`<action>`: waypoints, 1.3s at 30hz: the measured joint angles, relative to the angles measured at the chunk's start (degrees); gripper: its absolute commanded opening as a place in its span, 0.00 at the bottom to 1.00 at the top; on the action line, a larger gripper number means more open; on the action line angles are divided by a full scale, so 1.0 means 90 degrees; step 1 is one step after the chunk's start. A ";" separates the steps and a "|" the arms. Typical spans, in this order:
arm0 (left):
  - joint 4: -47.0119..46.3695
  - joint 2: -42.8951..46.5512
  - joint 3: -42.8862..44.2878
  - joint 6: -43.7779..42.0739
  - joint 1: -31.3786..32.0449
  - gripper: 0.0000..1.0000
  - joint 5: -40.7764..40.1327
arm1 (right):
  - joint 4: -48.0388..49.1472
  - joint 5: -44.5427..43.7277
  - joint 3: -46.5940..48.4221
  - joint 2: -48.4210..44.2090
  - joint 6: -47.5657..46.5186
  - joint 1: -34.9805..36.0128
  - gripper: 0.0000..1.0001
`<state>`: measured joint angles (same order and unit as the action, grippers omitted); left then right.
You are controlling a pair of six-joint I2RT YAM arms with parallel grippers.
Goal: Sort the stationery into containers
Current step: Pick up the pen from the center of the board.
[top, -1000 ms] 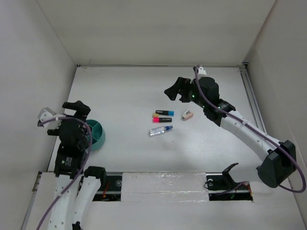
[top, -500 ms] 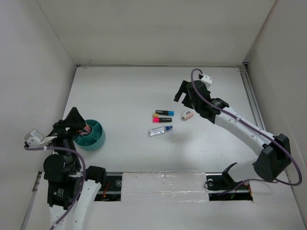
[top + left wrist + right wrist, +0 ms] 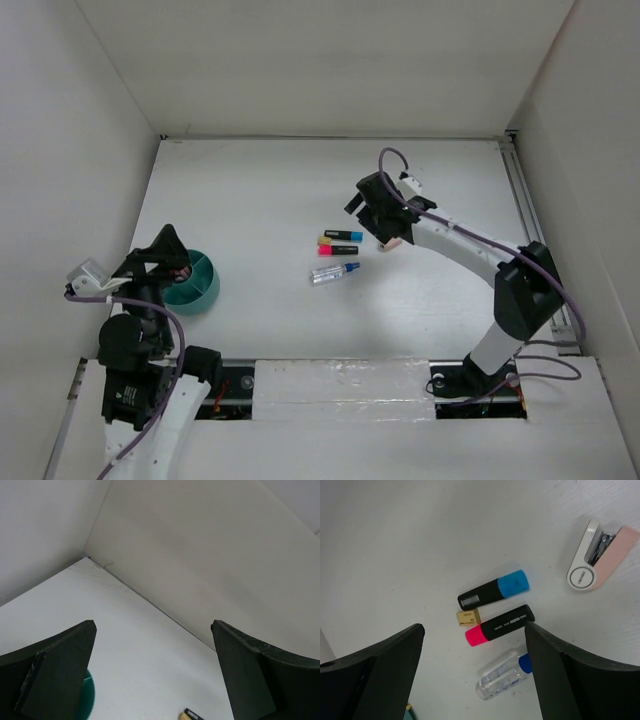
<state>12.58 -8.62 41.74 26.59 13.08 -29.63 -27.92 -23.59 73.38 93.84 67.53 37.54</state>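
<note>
The overhead camera, fixed above and behind the arm bases, looks down across the whole table (image 3: 260, 190) to its far walls. The left wrist camera sits high by the cup (image 3: 88, 700), angled up toward the far corner. The right wrist camera hangs close over the markers (image 3: 500, 625), facing down at a slant on the same cluster seen mid-table from above.
</note>
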 measured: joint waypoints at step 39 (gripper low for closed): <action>0.0010 -0.0015 -0.0002 0.0000 0.0000 1.00 0.0750 | -0.1639 0.0508 0.1800 0.2803 0.3208 -0.0294 0.69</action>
<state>12.67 -8.75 41.71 26.59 13.08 -22.87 -42.68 -19.03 89.58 119.07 96.40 34.89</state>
